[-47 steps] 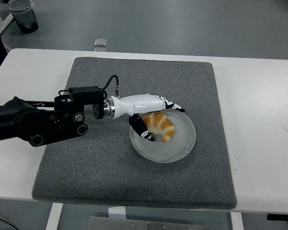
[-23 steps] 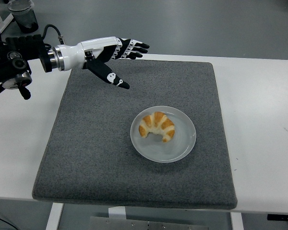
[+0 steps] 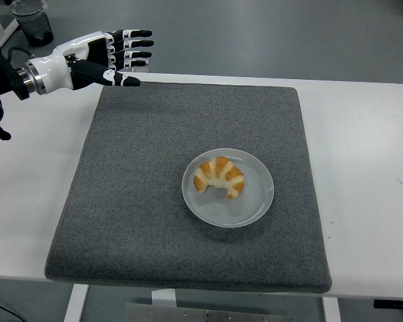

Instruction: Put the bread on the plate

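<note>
On plate (image 3: 255, 201): croissant (image 3: 219, 177), untouched. Left hand (image 3: 101, 55) at mat's far-left corner, fingers spread, empty.

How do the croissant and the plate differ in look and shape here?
The croissant is golden-brown with pale stripes; the plate is plain pale grey-white. The croissant is a curved crescent, while the plate is a round disc. The croissant covers only the plate's upper-left part, so the plate is clearly the larger. Both sit on the grey mat, the croissant resting on the plate, clear of the open left hand.
</note>
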Available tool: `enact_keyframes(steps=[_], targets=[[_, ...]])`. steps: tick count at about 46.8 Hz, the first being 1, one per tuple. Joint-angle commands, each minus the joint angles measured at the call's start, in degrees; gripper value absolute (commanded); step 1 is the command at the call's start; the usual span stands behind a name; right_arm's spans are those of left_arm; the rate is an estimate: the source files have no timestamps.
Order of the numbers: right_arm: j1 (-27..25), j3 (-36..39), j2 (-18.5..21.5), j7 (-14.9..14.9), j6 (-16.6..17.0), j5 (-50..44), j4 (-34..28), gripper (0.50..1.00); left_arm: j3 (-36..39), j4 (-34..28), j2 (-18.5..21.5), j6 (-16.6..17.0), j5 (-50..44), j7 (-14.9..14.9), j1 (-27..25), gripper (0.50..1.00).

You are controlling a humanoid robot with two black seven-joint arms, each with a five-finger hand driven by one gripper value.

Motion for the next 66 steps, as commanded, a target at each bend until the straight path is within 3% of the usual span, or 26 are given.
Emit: enact_keyframes(steps=[1,14,34,41,66], targets=[[0.00,0.00,0.00,0.00,0.00,0.00,0.04,0.930,0.02,1.04,0.16,0.00,-4.10,-0.01,1.17,1.000],[0.00,0.00,0.00,0.00,0.00,0.00,0.03,0.930,0.11,8.16,-0.72,-0.09,-17.63,0.07,2.76,1.000],[0.00,-0.18,0.00,0.00,0.00,-0.09,0.04,0.930,0.11,8.42,-1.69,0.09,-31.35,1.57,4.78,1.000],[0.00,-0.09,0.00,0.00,0.44,-0.09,0.65,0.932,0.11,8.51,-2.39,0.18,-31.97,2.97,5.48,1.000],[0.00,-0.18,0.00,0.00,0.53,-0.18,0.74,0.932,0.02,8.60,-2.48,0.44,-32.15,3.06,5.92,1.000]])
